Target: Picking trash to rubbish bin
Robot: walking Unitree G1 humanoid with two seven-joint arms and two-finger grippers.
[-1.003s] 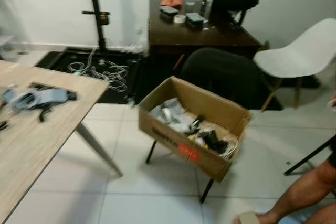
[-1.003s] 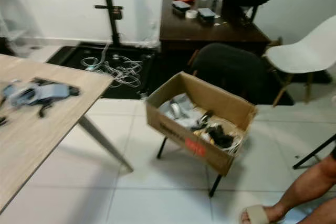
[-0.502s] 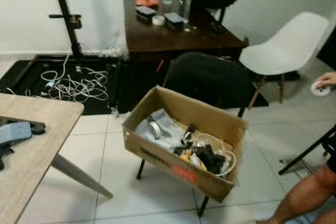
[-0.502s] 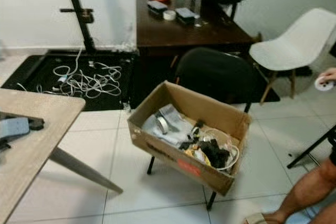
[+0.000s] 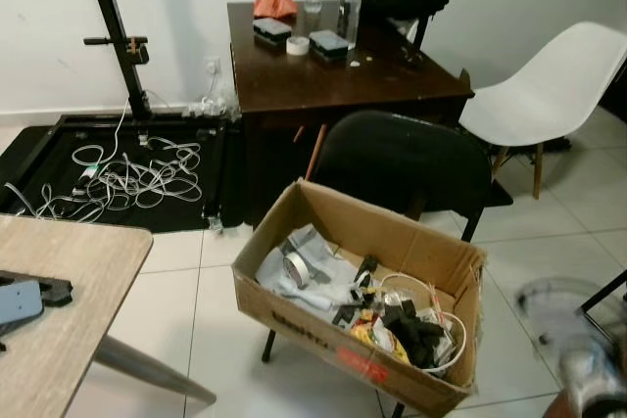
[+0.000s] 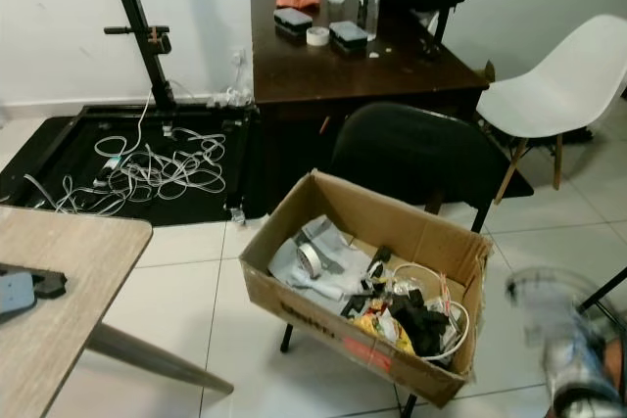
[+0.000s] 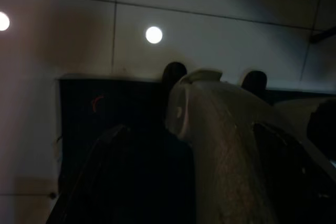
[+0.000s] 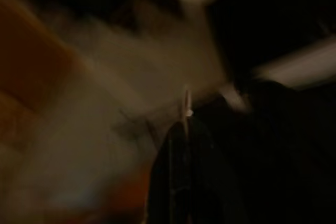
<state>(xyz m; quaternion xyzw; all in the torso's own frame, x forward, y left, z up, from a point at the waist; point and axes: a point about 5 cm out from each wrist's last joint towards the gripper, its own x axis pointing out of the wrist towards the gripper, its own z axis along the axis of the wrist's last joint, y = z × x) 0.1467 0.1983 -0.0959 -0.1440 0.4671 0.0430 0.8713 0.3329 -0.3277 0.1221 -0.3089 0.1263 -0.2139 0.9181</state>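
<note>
Already heaped with wrappers, cable and tape, a cardboard box (image 5: 353, 301) serving as rubbish bin stands on a black chair (image 5: 402, 159) near a dark desk (image 6: 362, 56). More trash apparently remains. At lower right, the blurred right gripper (image 6: 563, 354) is unreadable. Both wrist views are too dark: grips cannot be told.

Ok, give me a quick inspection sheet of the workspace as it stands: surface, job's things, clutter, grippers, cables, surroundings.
Surface: white tiled floor; wooden table corner at left.
Job's things: open cardboard box full of trash, perched on a black chair.
Clutter: dark desk carrying bottles, tape, small boxes.
Grippers: right arm rising at lower right, blurred; fingers unclear. Left wrist view dark.
Cables: white tangle on black mat.
Surroundings: white chair, black stand, wall.
</note>
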